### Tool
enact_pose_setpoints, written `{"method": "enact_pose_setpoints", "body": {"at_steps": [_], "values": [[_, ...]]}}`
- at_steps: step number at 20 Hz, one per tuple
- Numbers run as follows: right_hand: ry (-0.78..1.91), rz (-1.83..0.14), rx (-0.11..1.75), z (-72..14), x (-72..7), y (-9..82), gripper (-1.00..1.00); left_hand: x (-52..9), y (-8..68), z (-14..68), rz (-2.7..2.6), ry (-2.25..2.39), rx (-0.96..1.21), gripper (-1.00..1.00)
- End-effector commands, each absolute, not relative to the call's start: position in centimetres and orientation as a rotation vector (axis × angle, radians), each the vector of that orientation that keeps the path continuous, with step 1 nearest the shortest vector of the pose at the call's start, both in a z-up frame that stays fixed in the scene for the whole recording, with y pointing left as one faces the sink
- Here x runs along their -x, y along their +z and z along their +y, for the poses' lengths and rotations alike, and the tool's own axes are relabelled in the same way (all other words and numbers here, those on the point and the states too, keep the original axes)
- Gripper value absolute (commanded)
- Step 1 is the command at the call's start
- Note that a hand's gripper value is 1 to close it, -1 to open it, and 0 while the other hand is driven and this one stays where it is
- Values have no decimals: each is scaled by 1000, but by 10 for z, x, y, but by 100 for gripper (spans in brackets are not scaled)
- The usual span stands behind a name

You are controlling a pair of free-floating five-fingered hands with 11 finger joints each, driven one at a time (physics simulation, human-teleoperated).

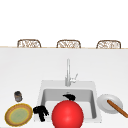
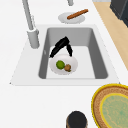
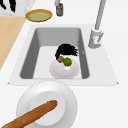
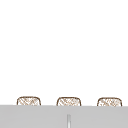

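Everything is being placed against the grey rectangular sink basin [image 1: 93,100]. Farthest to its left, a small dark cylindrical jar [image 1: 18,96] is standing on the white counter, and just in front of it a round yellow-rimmed woven plate with a green centre [image 1: 19,114] is lying flat. Between that plate and the basin's left rim, the left hand [image 1: 40,111] is hanging in the air over the counter edge, its fingers curling downward and enclosing nothing.

Inside the basin, the right hand [image 2: 60,46] is hovering over the far edge of a white round bowl [image 2: 55,67] that is sitting on the basin floor toward the far wall. Its fingers are spreading straight down toward the bowl's rim, released, and whether they are touching the rim cannot be told. In the bowl, a green round fruit [image 2: 60,64] and a small brown lump [image 2: 67,67] are lying side by side, touching. In the front view, a large red ball [image 1: 67,114] is covering the basin's near part, with the right hand showing just above it.

Behind the basin, a tall grey metal faucet [image 1: 68,72] is rising upright. To the right of the basin, a white round plate [image 1: 103,102] is carrying a long brown baguette [image 1: 117,108] that is jutting over its rim.
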State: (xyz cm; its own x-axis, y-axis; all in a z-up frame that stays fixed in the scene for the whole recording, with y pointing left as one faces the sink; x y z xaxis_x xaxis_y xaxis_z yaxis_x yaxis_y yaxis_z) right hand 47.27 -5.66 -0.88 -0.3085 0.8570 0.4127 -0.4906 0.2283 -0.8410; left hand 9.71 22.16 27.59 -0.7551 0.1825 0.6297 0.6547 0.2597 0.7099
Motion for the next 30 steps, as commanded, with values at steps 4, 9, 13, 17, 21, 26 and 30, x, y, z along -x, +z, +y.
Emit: {"method": "enact_pose_setpoints", "body": {"at_steps": [4,9,13,17,21,26,30], "values": [[1456,-1247,505,-91,-461,19,-100,-97,276,222,-2114,-1504,759,0],[1461,-1234,550,-115,-454,34,-100,-97,276,222,-2114,-1504,759,0],[1458,-1227,583,-135,-447,45,-100,-97,276,222,-2114,-1504,759,0],[1454,-1227,619,-157,-435,57,-100,-97,276,222,-2114,-1504,759,0],[1451,-1218,645,-180,-419,70,-100,-97,276,222,-2114,-1504,759,0],[1453,-1233,683,-209,-389,85,-100,-97,276,222,-2114,-1504,759,0],[1438,-1254,704,-225,-359,97,-100,-97,276,222,-2114,-1504,759,0]]}}
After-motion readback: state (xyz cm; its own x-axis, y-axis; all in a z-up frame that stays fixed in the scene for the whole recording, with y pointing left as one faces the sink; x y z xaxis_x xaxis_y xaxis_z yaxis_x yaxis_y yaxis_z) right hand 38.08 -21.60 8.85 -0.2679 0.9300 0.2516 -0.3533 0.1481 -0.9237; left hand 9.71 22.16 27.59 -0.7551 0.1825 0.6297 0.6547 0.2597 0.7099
